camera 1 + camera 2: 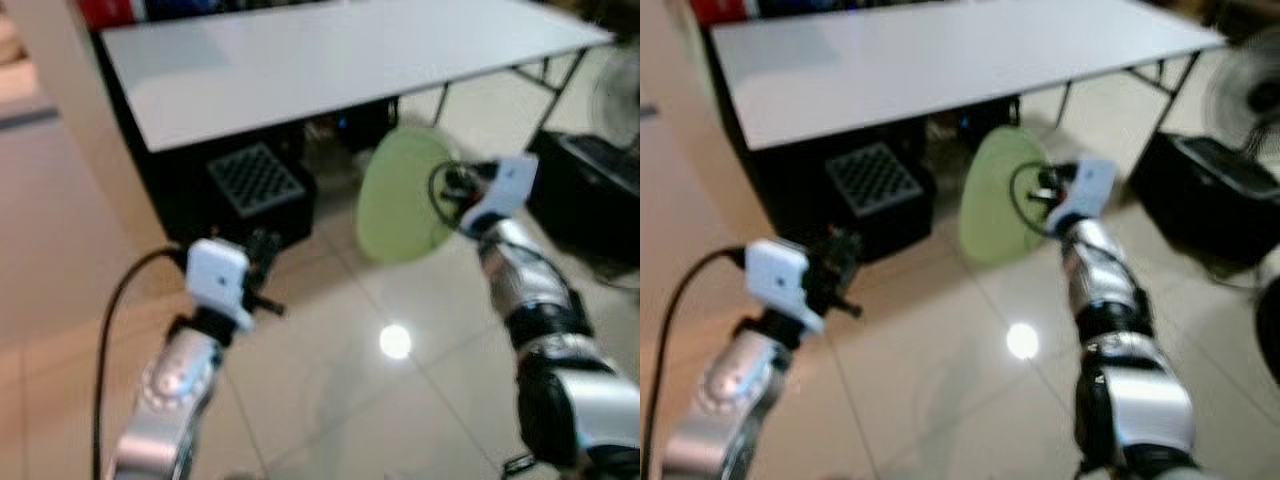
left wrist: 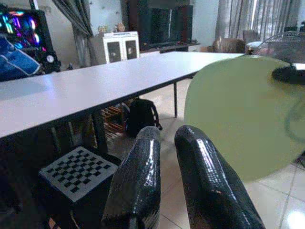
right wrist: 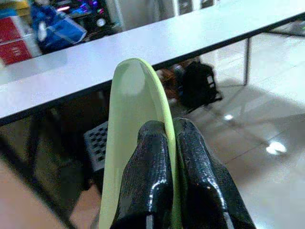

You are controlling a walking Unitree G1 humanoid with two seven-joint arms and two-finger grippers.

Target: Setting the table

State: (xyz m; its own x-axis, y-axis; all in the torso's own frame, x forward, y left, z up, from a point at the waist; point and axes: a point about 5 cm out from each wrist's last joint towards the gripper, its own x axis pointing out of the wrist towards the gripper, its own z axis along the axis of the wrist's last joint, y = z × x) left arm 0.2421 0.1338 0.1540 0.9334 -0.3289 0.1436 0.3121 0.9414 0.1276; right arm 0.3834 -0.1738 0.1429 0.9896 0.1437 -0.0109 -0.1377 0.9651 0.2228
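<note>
The right claw [image 3: 164,143] pinches a pale green plate [image 1: 400,195] by its rim, 1 black finger [image 3: 147,181] on each face, so that the plate stands on edge in the air rather than lying flat. In the head views the plate hangs over the tiled floor [image 1: 330,390], in front of the near edge of the long white bench [image 1: 330,60] and about level with its top — not resting on anything. The right arm [image 1: 545,320] reaches forward from the lower right, silver and black, with a white wrist housing just behind the plate.

The left claw [image 2: 164,143] is held out to the robot's left, well apart from the plate; its 2 fingers [image 2: 138,186] are pressed nearly together with only a narrow slit between them and nothing held. A black cable trails from the left arm [image 1: 170,390].

Under the bench sits a dark box topped by a black-and-white checkered board [image 1: 255,178], with a black backpack [image 2: 140,114] farther along beneath the bench top. A dark case [image 1: 590,190] and a standing fan [image 1: 615,90] — both blurred — lie to the right of the plate on the floor.
</note>
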